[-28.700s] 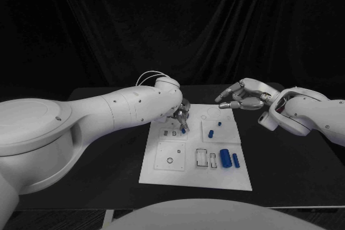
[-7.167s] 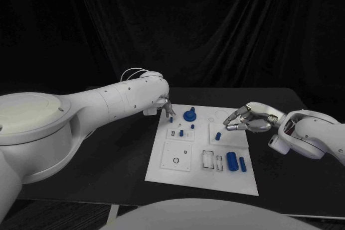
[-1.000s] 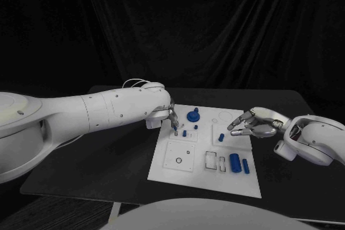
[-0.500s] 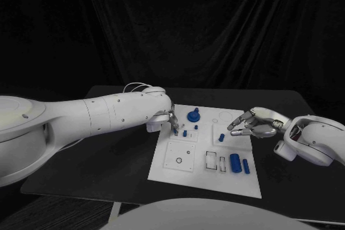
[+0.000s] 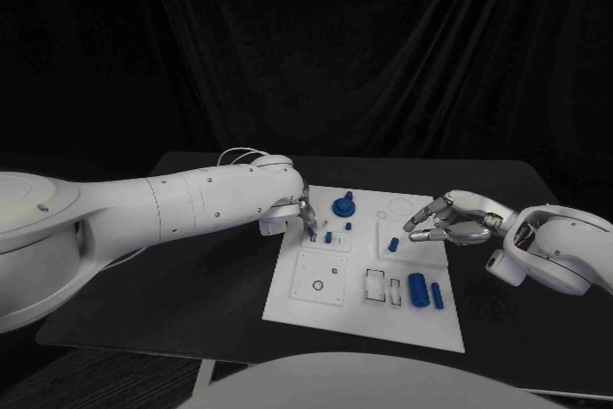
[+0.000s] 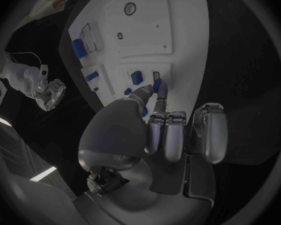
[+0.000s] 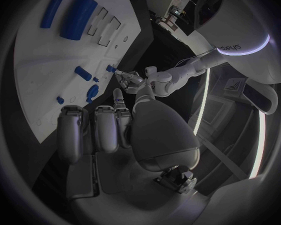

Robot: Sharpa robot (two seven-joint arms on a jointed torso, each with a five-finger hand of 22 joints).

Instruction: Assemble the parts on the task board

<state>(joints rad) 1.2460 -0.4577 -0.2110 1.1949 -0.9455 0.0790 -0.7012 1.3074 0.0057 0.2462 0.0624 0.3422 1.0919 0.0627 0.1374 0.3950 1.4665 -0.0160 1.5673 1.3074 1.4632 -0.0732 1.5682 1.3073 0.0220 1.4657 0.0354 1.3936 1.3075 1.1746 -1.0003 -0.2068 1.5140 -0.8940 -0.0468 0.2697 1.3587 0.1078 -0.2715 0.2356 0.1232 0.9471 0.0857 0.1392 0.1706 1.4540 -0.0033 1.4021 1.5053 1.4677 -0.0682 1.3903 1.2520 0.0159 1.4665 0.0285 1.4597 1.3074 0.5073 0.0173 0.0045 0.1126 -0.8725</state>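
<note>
Left hand (image 5: 304, 213) is down at the far-left part of the task board (image 5: 335, 304), thumb and a finger pinching a small blue peg (image 6: 157, 83) right at a little slot (whether it has seated I cannot tell). Judging from this, the step is inserting that peg: keep it upright, press straight down, and let go only once it stands alone. Right hand (image 5: 450, 225) hovers over the board's right edge, fingers loosely curled and holding nothing. Near it, to its left, a short blue piece (image 5: 392, 244) lies on the board, and farther off lies a larger blue cylinder (image 5: 415, 290)
</note>
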